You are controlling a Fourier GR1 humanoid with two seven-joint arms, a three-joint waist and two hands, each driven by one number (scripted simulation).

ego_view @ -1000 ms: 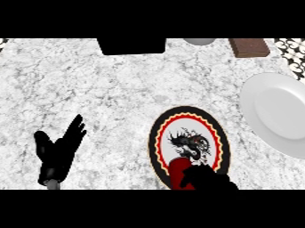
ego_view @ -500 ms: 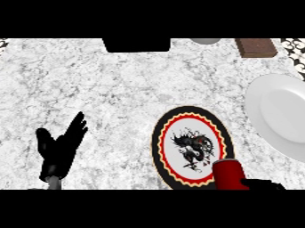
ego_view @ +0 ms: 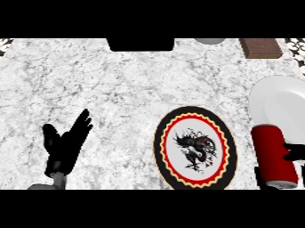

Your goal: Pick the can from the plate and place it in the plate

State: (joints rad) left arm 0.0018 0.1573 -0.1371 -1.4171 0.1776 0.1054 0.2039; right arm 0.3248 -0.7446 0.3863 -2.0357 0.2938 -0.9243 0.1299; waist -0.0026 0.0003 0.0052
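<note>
My right hand (ego_view: 302, 156) curled round the red can (ego_view: 273, 156), beside the dragon plate (ego_view: 195, 148), overlapping the white plate (ego_view: 289, 104), my left hand (ego_view: 66, 142) resting open on the marble tabletop (ego_view: 115, 89)

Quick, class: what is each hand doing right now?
Left hand: open, resting at lower left, holding nothing.
Right hand: curled round the red can.

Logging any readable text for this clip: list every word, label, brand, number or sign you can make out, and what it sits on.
None can be read.
The red can, held in the right hand, shows a plain side with no label.
The patterned plate carries a dragon-like figure inside a red and yellow border, no lettering.
The white plate is blank.
The brown block at the counter's far edge bears no marking.
</note>
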